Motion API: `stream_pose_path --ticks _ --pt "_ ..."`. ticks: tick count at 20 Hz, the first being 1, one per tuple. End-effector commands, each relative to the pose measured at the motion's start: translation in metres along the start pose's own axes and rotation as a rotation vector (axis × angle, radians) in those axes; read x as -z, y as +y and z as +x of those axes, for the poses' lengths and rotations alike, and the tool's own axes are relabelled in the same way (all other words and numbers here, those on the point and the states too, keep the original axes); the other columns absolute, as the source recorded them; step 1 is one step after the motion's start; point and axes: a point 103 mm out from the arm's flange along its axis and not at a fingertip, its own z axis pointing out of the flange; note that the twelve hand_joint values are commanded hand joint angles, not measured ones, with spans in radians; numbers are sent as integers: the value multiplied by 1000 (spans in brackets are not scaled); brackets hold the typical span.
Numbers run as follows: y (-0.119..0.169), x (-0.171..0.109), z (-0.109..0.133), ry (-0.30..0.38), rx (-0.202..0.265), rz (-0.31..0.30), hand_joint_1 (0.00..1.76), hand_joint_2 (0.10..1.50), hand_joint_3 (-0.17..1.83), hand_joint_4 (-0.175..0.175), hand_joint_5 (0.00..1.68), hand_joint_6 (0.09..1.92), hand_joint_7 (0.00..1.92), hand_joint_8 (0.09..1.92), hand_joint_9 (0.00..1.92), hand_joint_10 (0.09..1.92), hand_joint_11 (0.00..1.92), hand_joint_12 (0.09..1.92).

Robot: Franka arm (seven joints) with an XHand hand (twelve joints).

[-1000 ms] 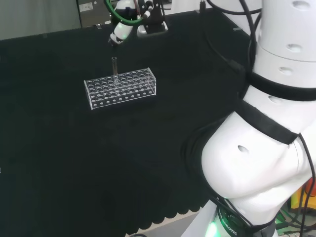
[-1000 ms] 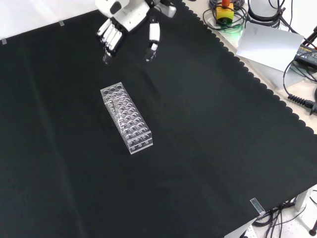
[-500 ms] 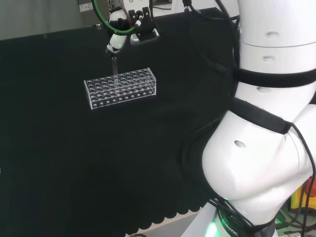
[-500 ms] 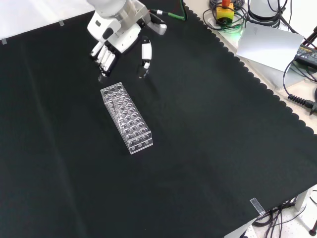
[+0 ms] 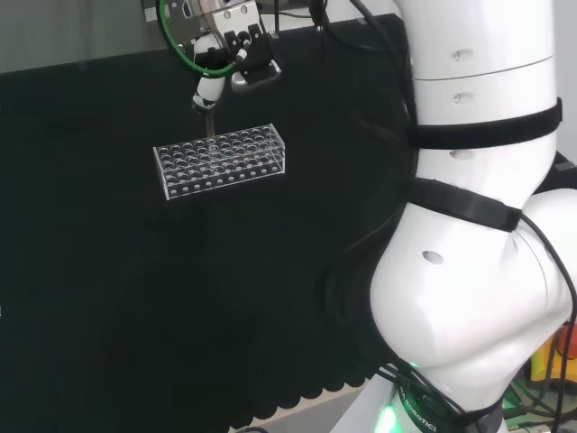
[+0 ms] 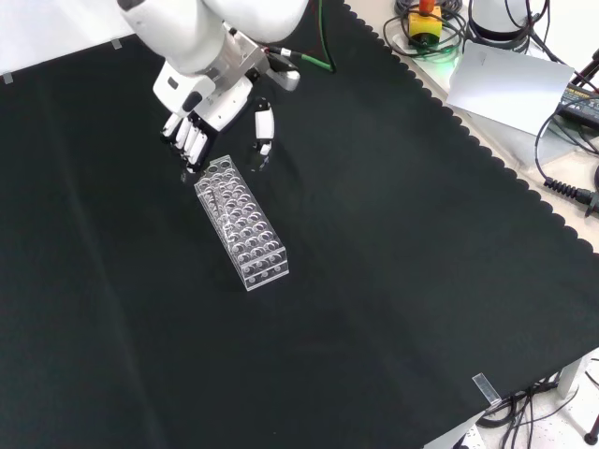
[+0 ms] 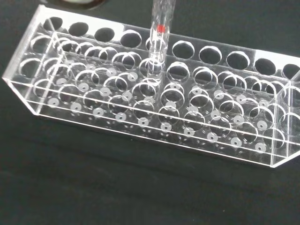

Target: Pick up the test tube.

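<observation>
A clear test tube (image 7: 159, 42) with a red mark stands upright in a clear plastic rack (image 7: 140, 103), in a hole of the back row. In the head view the tube (image 5: 210, 128) rises from the rack (image 5: 221, 159) just under my hand's fingertips. The hand (image 5: 219, 59) hangs over the rack's far side, open, with nothing in it. In the front view the hand (image 6: 204, 98) is at the rack's (image 6: 241, 223) upper end, fingers (image 6: 187, 142) on one side and thumb (image 6: 263, 127) on the other, with a gap between them.
The arm's white links (image 5: 478, 225) stand at the head view's right. Beyond the cloth's scalloped edge (image 6: 487, 150) in the front view lie cables, a yellow button box (image 6: 426, 23) and a sheet of paper (image 6: 505, 84).
The hand has come down and moved toward the rack, from well beyond its end to just above the tube. The rack and tube have stayed put.
</observation>
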Motion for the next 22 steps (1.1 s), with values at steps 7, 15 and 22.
stream_pose_path --ticks 7,15,22 --pt "23 -21 2 -59 -13 -4 820 720 523 -107 499 426 740 841 580 803 177 1538" --pt "34 -31 5 -114 -24 -12 886 684 590 -103 579 729 947 812 747 738 269 1501" --pt "42 -31 8 -105 -40 -11 905 673 614 -109 606 758 1012 817 806 720 307 1485"
